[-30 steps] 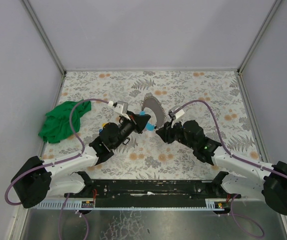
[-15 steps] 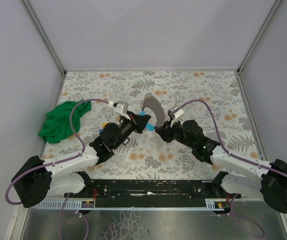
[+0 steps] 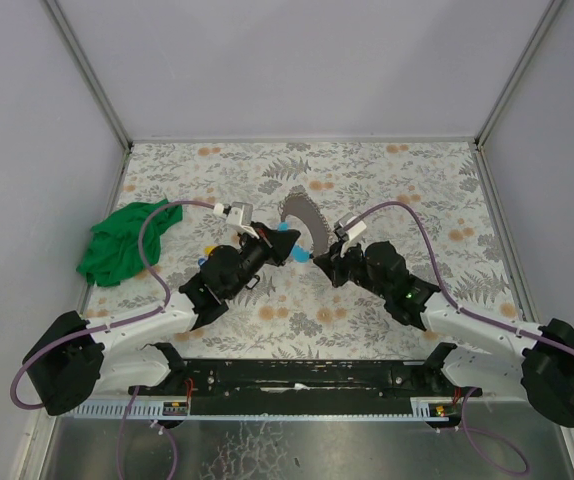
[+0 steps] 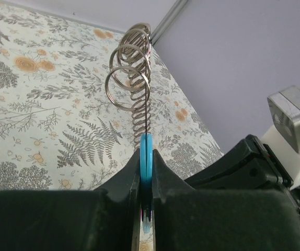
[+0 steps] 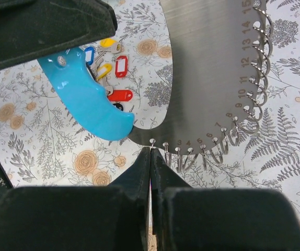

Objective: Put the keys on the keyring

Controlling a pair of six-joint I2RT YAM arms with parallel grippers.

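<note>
Right gripper point(image 5: 150, 157) newly shut, arm stretched low toward keyring point(image 5: 207, 78)

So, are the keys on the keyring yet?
Off. The keys lie bunched on the table, and the visible loops on the keyring hang empty.

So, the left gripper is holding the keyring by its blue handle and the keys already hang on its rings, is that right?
Not quite: the keys lie on the table, as the right wrist view shows. The left gripper does hold the keyring by its blue handle.
</note>
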